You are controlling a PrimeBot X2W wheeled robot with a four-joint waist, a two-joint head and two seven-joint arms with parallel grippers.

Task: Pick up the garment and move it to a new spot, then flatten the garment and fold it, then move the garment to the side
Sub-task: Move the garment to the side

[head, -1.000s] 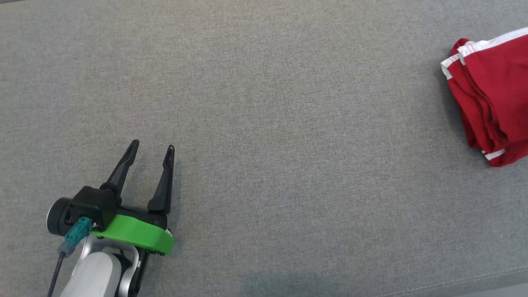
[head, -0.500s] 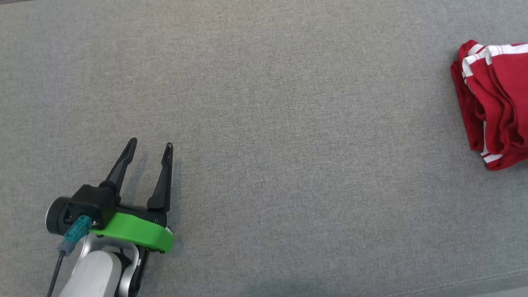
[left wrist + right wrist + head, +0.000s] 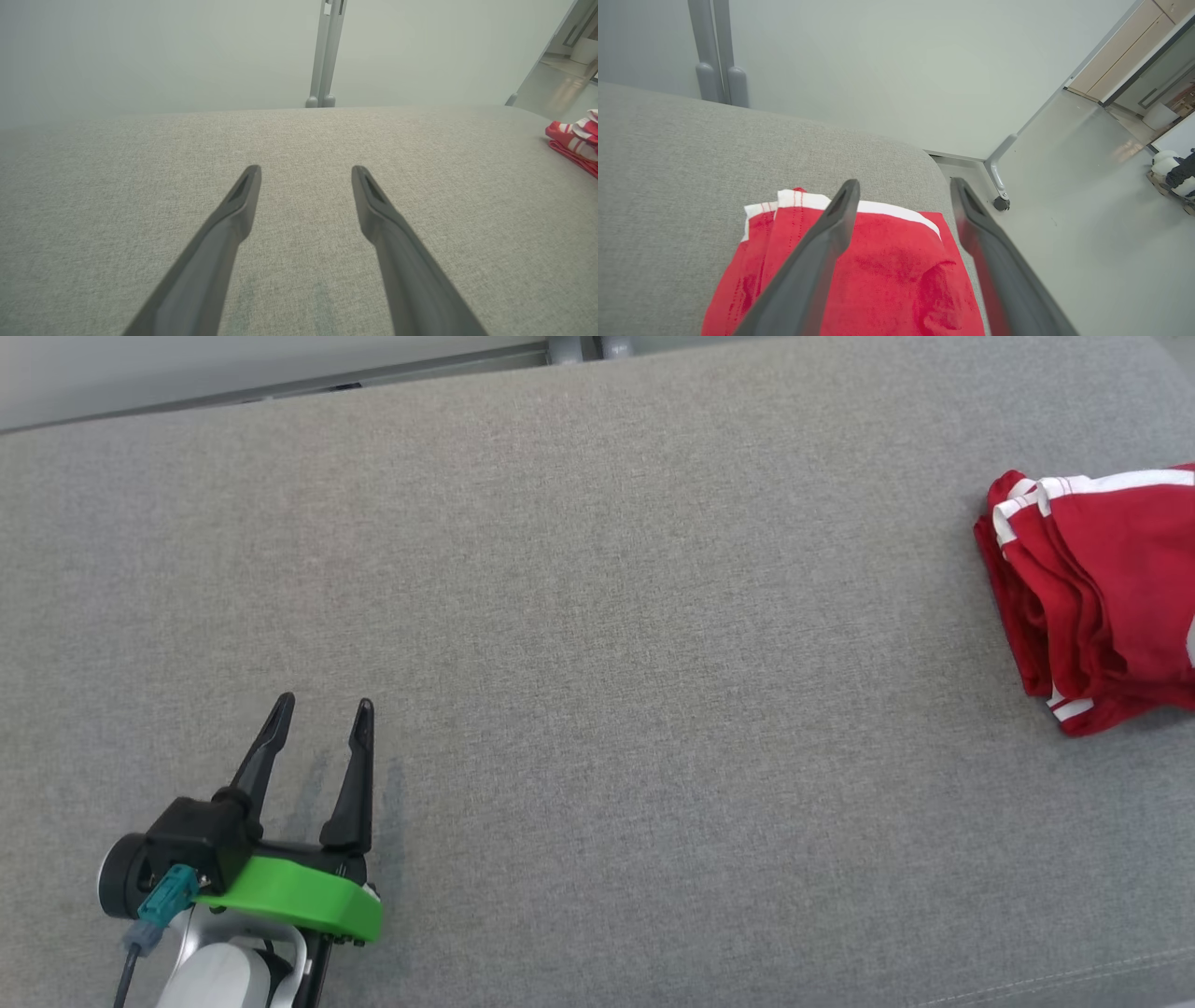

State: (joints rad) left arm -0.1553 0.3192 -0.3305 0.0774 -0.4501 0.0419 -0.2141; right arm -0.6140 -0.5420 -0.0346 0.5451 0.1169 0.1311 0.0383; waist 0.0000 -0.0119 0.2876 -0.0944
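The garment (image 3: 1092, 597) is red with white trim, folded into a compact stack at the far right of the grey cushioned surface (image 3: 597, 616). It also lies at the right edge of the left wrist view as a garment (image 3: 573, 142) seen edge-on. In the right wrist view the garment (image 3: 896, 275) sits just under my right gripper (image 3: 903, 184), whose fingers stand open above it with nothing between them. My left gripper (image 3: 321, 704) is open at the lower left, far from the cloth, and its fingers (image 3: 243, 196) are spread over bare fabric.
A grey post (image 3: 324, 51) and a pale wall stand behind the surface's far edge. The surface's rounded right edge (image 3: 934, 163) drops to a light floor with a castor (image 3: 1000, 202) and small objects (image 3: 1174, 175) at the far right.
The head camera has tilted, bringing the far edge into view. The garment's top layers have settled flatter into a neater stack. The left gripper stays open and has risen slightly.
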